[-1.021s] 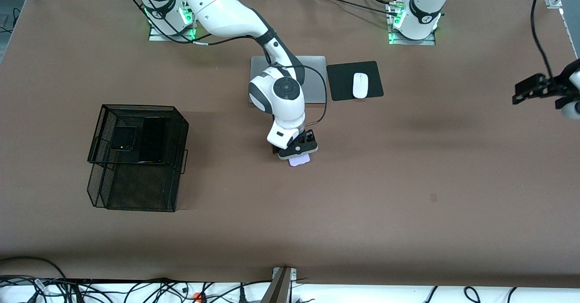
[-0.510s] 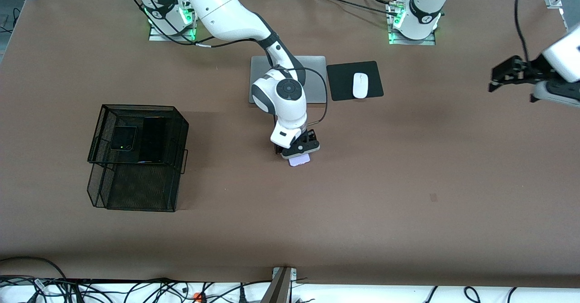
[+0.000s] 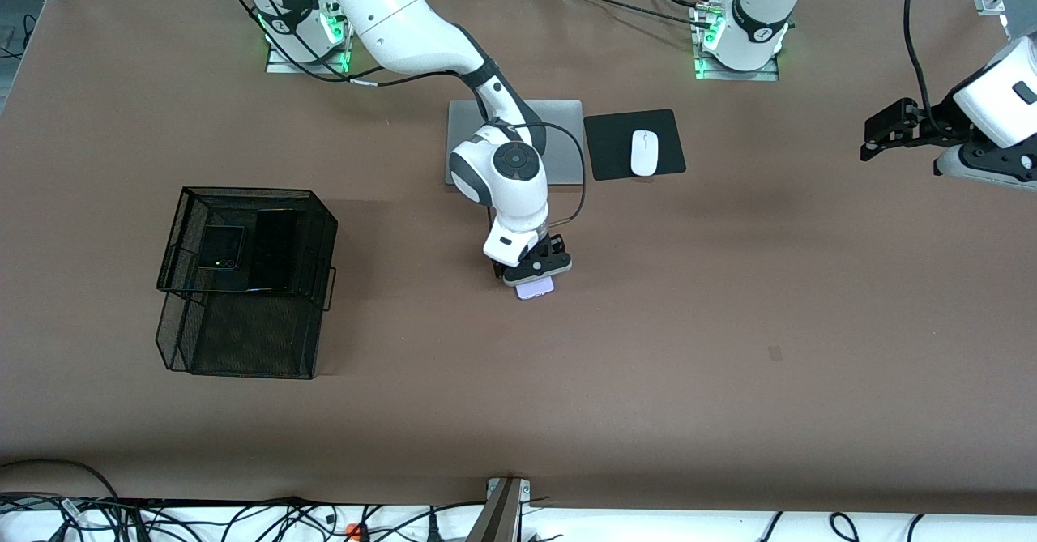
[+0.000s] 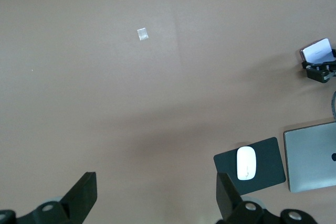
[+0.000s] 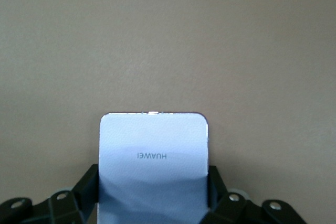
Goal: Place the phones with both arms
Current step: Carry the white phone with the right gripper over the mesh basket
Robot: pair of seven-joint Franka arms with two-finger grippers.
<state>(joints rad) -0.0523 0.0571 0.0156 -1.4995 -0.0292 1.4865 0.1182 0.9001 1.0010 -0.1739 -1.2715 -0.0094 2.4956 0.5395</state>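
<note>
Right wrist view: right gripper (image 5: 152, 203) fingers (image 5: 84, 187) pressed against both edges of lavender phone (image 5: 152, 156), apparently grasping it on table (image 3: 729, 323) mid-surface. Small black phone (image 3: 221, 247) and slim black phone (image 3: 274, 249) already in mesh basket (image 3: 243, 364). Left gripper (image 3: 891, 129) spread wide, empty, waiting over left arm's end. Step: pickup. Next: lift, carry to basket.

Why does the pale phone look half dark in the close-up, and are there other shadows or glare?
Right wrist view: the lavender phone is sharp, its part between the right gripper fingers shaded. Front view: soft blurred shadows lie on the brown table beside the mesh basket; no glare. Left wrist view: a faint dark band crosses the table.
</note>
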